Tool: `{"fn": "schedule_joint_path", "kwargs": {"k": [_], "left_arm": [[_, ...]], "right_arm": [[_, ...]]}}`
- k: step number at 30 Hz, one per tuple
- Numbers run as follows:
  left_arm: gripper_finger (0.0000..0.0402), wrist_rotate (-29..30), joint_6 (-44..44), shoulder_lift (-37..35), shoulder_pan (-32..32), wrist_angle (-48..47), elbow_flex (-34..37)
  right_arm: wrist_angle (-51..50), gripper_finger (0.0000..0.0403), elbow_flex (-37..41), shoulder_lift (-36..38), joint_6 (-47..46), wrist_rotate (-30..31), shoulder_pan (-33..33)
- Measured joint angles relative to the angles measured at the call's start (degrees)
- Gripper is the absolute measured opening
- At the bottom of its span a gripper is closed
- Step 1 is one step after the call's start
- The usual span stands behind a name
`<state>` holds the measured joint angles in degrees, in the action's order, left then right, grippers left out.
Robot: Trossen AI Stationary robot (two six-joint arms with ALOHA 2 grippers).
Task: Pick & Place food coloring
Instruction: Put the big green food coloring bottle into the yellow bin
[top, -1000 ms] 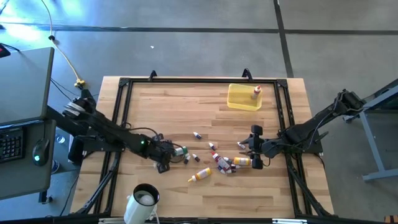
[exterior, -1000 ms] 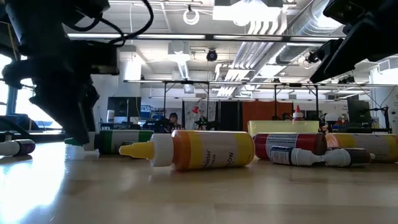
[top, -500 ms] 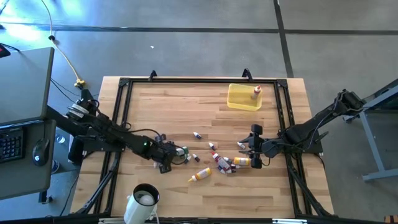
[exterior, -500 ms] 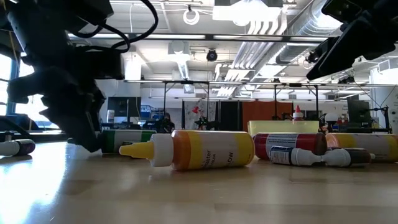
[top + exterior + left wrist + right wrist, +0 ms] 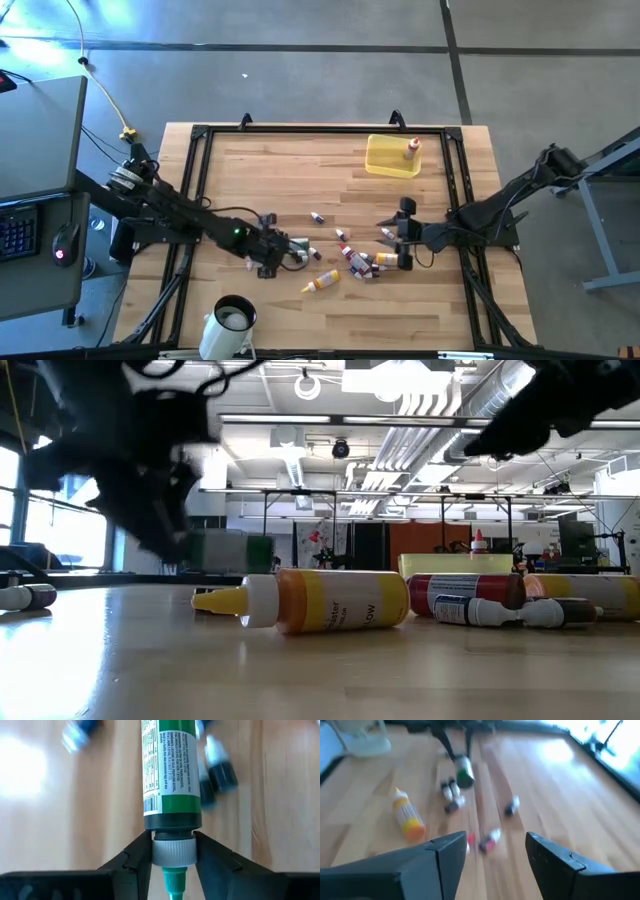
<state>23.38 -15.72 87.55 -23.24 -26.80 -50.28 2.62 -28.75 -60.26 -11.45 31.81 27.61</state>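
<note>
Pickup in hand: my left gripper point(image 5: 172, 854) is clamped on the green bottle point(image 5: 171, 775) by its cap.
Bottle sits lower centre, high view; next I'd lift, carry to the right gripper. Right gripper point(image 5: 391, 246) waits, half open.

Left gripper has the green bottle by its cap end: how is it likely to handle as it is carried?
The green bottle looks like a stiff round tube, so it probably won't sag. The left gripper pinches only its ribbed cap collar, so the long body may swing or pivot. Set down on its side, it would likely roll.
</note>
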Motion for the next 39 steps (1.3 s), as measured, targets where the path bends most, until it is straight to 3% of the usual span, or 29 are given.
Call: {"fn": "schedule_joint_path", "kwargs": {"k": [6, 14, 20, 27, 39], "left_arm": [[0.0120, 6.00, 15.36, -0.04, 1.27, -3.11, -10.09], [0.0120, 1.28, 24.72, -0.04, 8.71, -2.90, -16.62], [0.0120, -3.62, 26.38, -0.04, 13.09, -3.00, -16.97], [0.0119, -4.96, 26.44, 0.52, 14.40, -2.51, -16.95], [0.0119, -5.09, 30.46, 1.32, 14.26, 0.97, -16.95]], "right_arm": [[20.76, 0.0199, -0.02, -9.66, 10.75, -0.49, -3.50], [39.85, 0.0199, -0.04, -20.83, 16.89, -5.84, -8.50], [48.24, 0.0199, -0.04, -22.26, 22.62, -2.71, -8.96], [51.29, 0.0199, -0.04, -22.26, 24.21, -3.14, -9.36], [53.80, 0.0199, -0.04, -22.26, 17.89, -1.78, -14.54]]}}
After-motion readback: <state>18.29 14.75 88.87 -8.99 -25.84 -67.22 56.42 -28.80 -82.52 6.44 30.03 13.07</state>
